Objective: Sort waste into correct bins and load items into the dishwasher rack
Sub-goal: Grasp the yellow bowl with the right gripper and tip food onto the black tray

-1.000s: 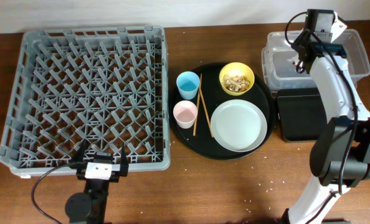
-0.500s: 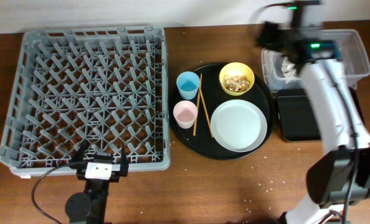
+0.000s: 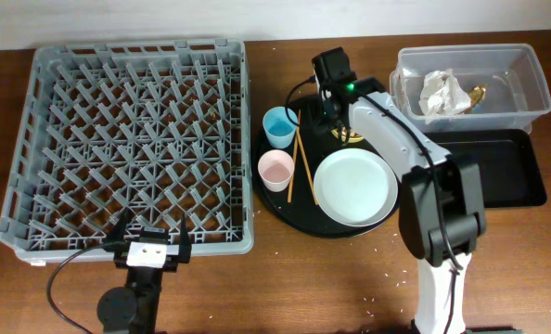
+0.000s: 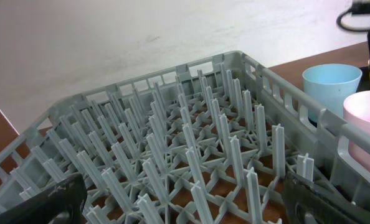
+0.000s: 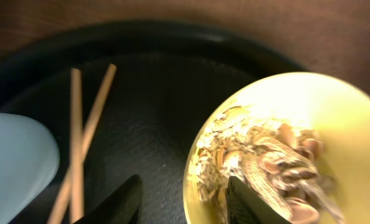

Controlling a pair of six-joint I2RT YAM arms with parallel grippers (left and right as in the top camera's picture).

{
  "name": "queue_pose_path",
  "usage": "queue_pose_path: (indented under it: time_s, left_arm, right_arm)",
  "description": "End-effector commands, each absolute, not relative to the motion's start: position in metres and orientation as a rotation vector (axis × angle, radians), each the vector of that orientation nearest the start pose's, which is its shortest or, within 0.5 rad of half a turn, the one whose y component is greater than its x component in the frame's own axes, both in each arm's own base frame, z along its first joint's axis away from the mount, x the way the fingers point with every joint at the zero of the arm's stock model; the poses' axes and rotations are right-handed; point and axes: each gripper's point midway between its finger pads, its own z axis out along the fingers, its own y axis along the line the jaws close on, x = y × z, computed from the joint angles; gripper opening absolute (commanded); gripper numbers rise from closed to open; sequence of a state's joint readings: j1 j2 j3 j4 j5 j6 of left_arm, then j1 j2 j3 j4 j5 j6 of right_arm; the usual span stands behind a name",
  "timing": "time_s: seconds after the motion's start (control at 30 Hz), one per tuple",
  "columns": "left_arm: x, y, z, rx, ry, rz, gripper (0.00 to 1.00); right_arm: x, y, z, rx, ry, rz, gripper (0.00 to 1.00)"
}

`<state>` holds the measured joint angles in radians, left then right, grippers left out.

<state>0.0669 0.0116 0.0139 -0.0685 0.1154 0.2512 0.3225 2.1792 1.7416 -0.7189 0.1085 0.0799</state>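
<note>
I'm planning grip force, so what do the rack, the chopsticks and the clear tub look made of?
Dishwasher rack: moulded grey plastic with a matte finish, judging by its uniform pegs and lattice. Chopsticks: likely bare wood or bamboo, as they look tan, dull and unlacquered. Clear tub: transparent plastic, probably glossy, given its see-through walls with pale glints.

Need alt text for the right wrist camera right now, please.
The half-open right gripper is closing on the rim of the yellow bowl, which holds brownish food scraps. Left of it, two wooden chopsticks lie on the round black tray, beside a pale rounded edge.
</note>
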Motion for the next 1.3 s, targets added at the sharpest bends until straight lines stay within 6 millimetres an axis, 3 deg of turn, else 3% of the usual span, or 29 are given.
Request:
queue_pose_path:
  time_s: [0.0, 0.2, 0.27, 0.33, 0.37, 0.47, 0.5, 0.57, 0.67, 0.73, 0.8, 0.87, 1.0, 1.1, 1.27]
  left_arm:
    - [0.246, -0.002, 0.159, 0.244, 1.623, 0.162, 0.99]
    - [0.246, -0.002, 0.159, 0.244, 1.623, 0.162, 0.99]
    - [0.246, -0.002, 0.159, 0.244, 1.623, 0.162, 0.99]
    - [0.246, -0.002, 0.159, 0.244, 1.623, 0.162, 0.99]
    - [0.246, -0.002, 0.159, 0.244, 1.623, 0.162, 0.99]
    - [0.246, -0.002, 0.159, 0.244, 1.623, 0.162, 0.99]
    - [0.246, -0.002, 0.159, 0.244, 1.623, 0.162, 0.99]
    - [0.246, -0.002, 0.159, 0.244, 1.623, 0.162, 0.99]
    - [0.246, -0.002, 0.159, 0.244, 1.623, 0.162, 0.99]
    - [0.246, -0.002, 0.159, 0.244, 1.623, 0.162, 0.99]
    - [0.246, -0.002, 0.159, 0.244, 1.623, 0.162, 0.99]
    - [0.246, -0.002, 0.159, 0.244, 1.623, 0.162, 0.99]
    - [0.246, -0.002, 0.159, 0.244, 1.623, 0.162, 0.99]
    - [0.246, -0.002, 0.159, 0.244, 1.623, 0.162, 0.99]
    - [0.246, -0.002, 0.159, 0.244, 1.623, 0.162, 0.99]
  right_arm:
    - [0.496, 0.143, 0.034, -0.291, 2.734, -0.063, 0.40]
    - [0.499, 0.144, 0.030, -0.290, 2.727, -0.060, 0.04]
    - [0.498, 0.143, 0.030, -0.290, 2.730, -0.061, 0.04]
    - [0.496, 0.142, 0.041, -0.289, 2.732, -0.063, 0.04]
    - [0.494, 0.141, 0.056, -0.286, 2.726, -0.061, 0.04]
    - [0.485, 0.138, 0.138, -0.235, 2.658, -0.029, 0.04]
    - [0.473, 0.133, 0.180, -0.193, 2.623, -0.008, 0.04]
    - [0.441, 0.117, 0.229, -0.090, 2.605, 0.037, 0.04]
    - [0.393, 0.091, 0.257, -0.043, 2.671, 0.102, 0.04]
    - [0.374, 0.063, 0.259, 0.036, 2.724, 0.085, 0.04]
    - [0.364, 0.050, 0.251, 0.051, 2.762, 0.166, 0.04]
    - [0.364, 0.028, 0.230, 0.136, 2.775, 0.249, 0.04]
    - [0.367, 0.018, 0.185, 0.118, 2.740, 0.581, 0.04]
    - [0.368, -0.012, 0.161, 0.283, 2.622, 0.800, 0.04]
    - [0.367, -0.060, 0.164, 0.377, 2.229, 1.133, 0.04]
